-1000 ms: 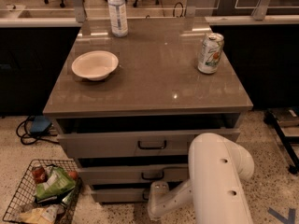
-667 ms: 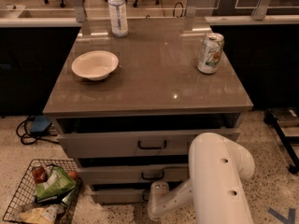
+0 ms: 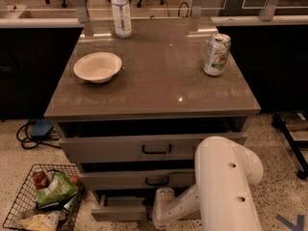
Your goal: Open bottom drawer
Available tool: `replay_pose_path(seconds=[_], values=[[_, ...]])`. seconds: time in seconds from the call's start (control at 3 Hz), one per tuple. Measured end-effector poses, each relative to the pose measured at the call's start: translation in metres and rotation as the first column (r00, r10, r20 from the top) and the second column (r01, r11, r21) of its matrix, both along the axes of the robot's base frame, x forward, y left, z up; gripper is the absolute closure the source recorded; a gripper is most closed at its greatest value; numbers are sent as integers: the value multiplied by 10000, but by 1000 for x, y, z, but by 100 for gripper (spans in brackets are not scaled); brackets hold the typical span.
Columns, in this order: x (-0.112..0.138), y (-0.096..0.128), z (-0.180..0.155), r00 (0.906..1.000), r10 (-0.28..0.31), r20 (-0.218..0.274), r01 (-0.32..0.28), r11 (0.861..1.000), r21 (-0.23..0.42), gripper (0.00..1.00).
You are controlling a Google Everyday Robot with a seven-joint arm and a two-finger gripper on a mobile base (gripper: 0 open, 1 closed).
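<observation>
The bottom drawer appears only a little way out, its front just left of the gripper, which sits low against it; whether the gripper is clamped on anything, I cannot tell. Most of the pull remains

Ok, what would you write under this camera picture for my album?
The gripper sits low by the bottom drawer, which stands slightly open.
</observation>
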State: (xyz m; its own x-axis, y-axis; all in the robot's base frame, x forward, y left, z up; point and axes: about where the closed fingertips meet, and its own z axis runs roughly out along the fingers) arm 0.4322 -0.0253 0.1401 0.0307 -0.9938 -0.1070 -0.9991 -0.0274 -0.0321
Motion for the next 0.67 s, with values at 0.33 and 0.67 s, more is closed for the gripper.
replay_pose_path(seconds=[0.33,0.67], values=[[-13,4,7,9997,38,251,-35,9999,-114,100],[-19,6,10,9995,21,327,-16,9999,-156,100]])
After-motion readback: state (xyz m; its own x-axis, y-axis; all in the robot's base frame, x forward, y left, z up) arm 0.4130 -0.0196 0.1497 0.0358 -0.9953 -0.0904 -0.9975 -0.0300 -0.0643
